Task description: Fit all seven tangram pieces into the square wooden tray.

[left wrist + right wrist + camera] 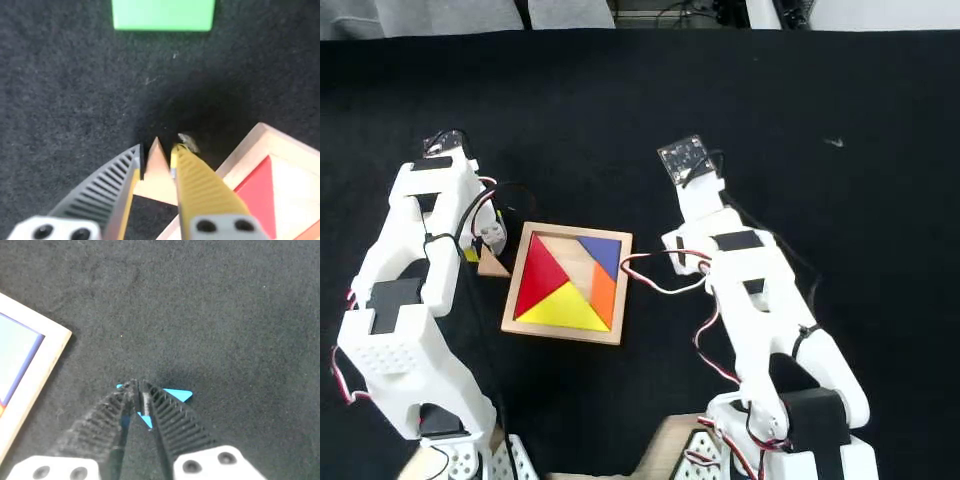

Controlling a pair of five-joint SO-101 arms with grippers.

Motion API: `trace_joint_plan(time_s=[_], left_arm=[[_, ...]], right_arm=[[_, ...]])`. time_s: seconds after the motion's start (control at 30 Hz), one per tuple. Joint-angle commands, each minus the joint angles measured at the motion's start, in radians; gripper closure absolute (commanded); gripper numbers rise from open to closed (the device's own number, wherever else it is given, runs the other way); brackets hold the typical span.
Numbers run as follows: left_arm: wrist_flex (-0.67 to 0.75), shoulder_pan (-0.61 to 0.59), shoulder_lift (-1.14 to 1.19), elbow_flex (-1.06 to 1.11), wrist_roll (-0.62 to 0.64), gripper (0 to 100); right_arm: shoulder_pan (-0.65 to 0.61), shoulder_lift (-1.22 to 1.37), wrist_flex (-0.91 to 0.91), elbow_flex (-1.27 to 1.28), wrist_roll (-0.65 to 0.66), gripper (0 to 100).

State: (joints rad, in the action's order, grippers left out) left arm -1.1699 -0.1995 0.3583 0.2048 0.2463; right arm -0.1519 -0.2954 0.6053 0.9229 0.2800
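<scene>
The square wooden tray (510,322) lies between the arms, holding a red triangle (541,276), a yellow triangle (563,310), a blue piece (603,253) and an orange piece (604,293). My left gripper (156,150) is at the tray's left outer corner (260,131), closing on a tan triangle (157,172) that rests on the mat (495,266). A green piece (162,14) lies farther out on the mat. My right gripper (138,386) is shut, its tips over a light blue triangle (178,394) lying flat beside the tray's edge (47,352).
A black mat (820,200) covers the table, with open room right of and behind the tray. The right arm (750,290) stands close to the tray's right side and the left arm (415,260) close to its left. Loose cables (660,280) hang near the tray's right edge.
</scene>
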Motion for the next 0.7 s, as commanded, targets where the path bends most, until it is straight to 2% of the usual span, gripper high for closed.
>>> trace_joint_plan(time_s=[0.0,0.07,0.2,0.27,0.43,0.6,0.67], left_arm=[[-0.04,0.015,-0.006,0.024,0.005,89],[-0.043,0.013,-0.017,0.042,0.008,85],[-0.043,-0.015,-0.02,0.05,0.009,68],[-0.048,-0.036,-0.026,0.053,0.018,62],[-0.11,-0.039,-0.127,0.119,0.072,65],[0.063,0.015,-0.186,0.265,0.114,69],[0.089,0.008,-0.184,0.269,0.117,71]], right_arm=[[0.008,-0.002,-0.009,-0.027,0.008,98.7],[0.008,-0.002,-0.009,-0.027,0.008,98.7],[0.008,-0.002,-0.009,-0.027,0.008,98.7],[0.008,-0.002,-0.009,-0.027,0.008,98.7],[0.008,-0.004,-0.009,-0.027,0.008,98.7],[0.008,-0.007,-0.009,-0.025,0.008,98.7],[0.008,-0.007,-0.009,-0.025,0.008,98.7]])
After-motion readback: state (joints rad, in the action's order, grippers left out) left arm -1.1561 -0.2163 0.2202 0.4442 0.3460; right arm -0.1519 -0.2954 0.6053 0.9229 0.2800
